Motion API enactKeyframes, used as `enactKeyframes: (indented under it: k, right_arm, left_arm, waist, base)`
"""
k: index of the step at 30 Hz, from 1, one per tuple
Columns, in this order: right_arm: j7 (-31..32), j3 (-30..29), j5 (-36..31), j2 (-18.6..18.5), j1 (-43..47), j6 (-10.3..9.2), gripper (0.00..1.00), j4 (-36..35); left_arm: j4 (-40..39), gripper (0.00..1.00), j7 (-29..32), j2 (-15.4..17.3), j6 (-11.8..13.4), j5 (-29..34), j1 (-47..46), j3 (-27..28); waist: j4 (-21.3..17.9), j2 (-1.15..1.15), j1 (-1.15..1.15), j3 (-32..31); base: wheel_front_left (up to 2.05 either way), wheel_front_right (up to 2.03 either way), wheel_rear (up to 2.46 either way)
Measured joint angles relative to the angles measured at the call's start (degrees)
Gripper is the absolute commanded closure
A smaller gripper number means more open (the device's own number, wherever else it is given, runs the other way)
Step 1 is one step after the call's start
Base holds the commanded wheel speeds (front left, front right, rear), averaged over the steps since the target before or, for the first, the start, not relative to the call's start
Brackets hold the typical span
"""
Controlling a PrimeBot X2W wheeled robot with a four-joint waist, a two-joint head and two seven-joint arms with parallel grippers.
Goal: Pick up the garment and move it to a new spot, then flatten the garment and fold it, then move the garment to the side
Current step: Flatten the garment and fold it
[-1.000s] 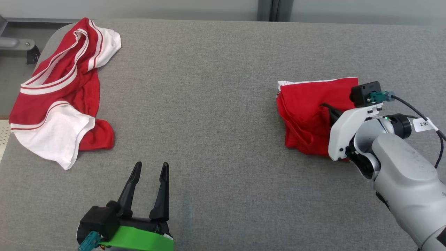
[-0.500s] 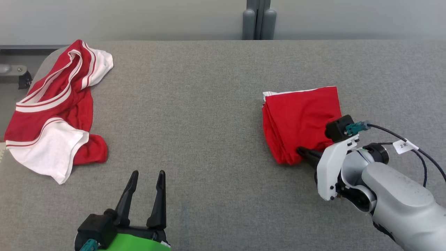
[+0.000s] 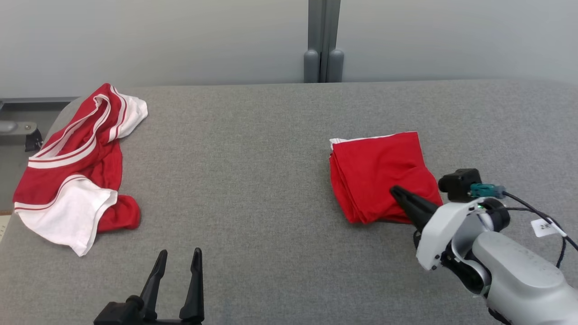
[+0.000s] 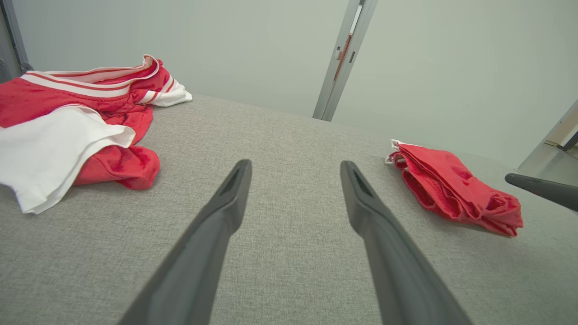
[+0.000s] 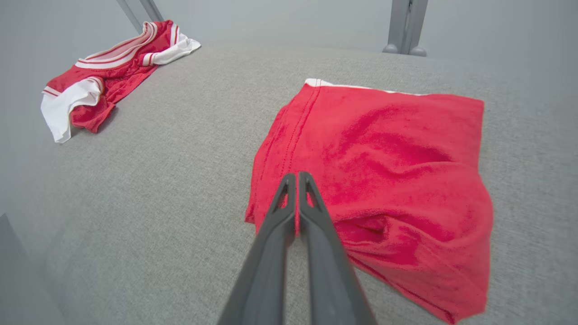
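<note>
The garment (image 3: 379, 174) lies folded into a red square on the right side of the grey table (image 3: 248, 158), with a thin white edge along its far side. My right gripper (image 3: 393, 189) is shut with nothing between its fingers. In the right wrist view its tips (image 5: 297, 174) hover over the near left part of the garment (image 5: 384, 158). In the left wrist view the right gripper (image 4: 512, 179) hangs a little clear of the garment (image 4: 451, 185). My left gripper (image 3: 179, 253) stands open and empty near the table's front edge, fingers (image 4: 235, 189) pointing across the table.
A second red-and-white garment (image 3: 76, 167) lies crumpled at the table's left end, also seen from the wrists (image 4: 67, 122) (image 5: 108, 67). A grey post (image 3: 323, 40) stands against the wall behind. A metal bracket (image 3: 13, 128) sits past the left edge.
The head camera has tilted up, so everything sits lower in the picture. My right gripper has drawn back from the middle of the folded garment to hover over its near half. The left arm is moving slowly.
</note>
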Motion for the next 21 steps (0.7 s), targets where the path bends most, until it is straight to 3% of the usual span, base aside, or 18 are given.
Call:
enactKeyframes:
  k: [1, 7, 10, 13, 15, 21]
  right_arm:
    - [-2.4, -1.5, -1.4, -0.3, 0.5, 0.00, 0.00, 0.4]
    - [-8.9, -13.1, -11.3, -0.3, 6.6, 0.00, 0.00, 2.7]
    - [-9.3, -22.8, -18.7, 1.1, 11.1, 0.00, 0.00, 0.4]
    - [-9.4, -33.4, -28.8, 4.3, 18.3, -0.01, 0.00, -6.8]
    - [-9.4, -37.4, -34.0, 7.2, 23.6, -0.01, 0.00, -10.7]
    - [-9.4, -43.0, -40.8, 13.7, 32.9, 0.00, 0.00, -17.6]
  left_arm:
    - [0.0, 0.00, 0.0, 0.0, 0.0, 0.2, 0.4, 0.3]
    - [0.0, 0.00, 0.0, 0.0, -0.1, 1.8, 2.0, 2.5]
    - [0.1, 0.00, 0.0, 0.0, -0.1, 3.0, 2.7, 3.4]
    - [0.7, 0.00, 0.0, 0.0, -0.1, 4.7, 3.5, 4.3]
    - [1.2, 0.00, 0.0, 0.0, -0.1, 5.4, 4.0, 5.1]
    - [2.4, 0.00, 0.0, 0.0, -0.1, 6.1, 5.1, 7.0]
  waist:
    - [-0.2, 0.00, 0.00, -0.5]
    - [-1.1, 0.00, 0.00, -2.9]
    - [-1.7, 0.00, 0.00, -3.7]
    - [-2.0, 0.00, 0.00, -4.4]
    - [-2.1, 0.00, 0.00, -4.6]
    - [-2.0, 0.00, 0.00, -4.9]
  base:
    - [0.00, 0.00, 0.00]
    - [0.00, 0.00, 0.00]
    - [0.00, 0.00, 0.00]
    - [0.00, 0.00, 0.00]
    - [0.00, 0.00, 0.00]
    - [0.00, 0.00, 0.00]
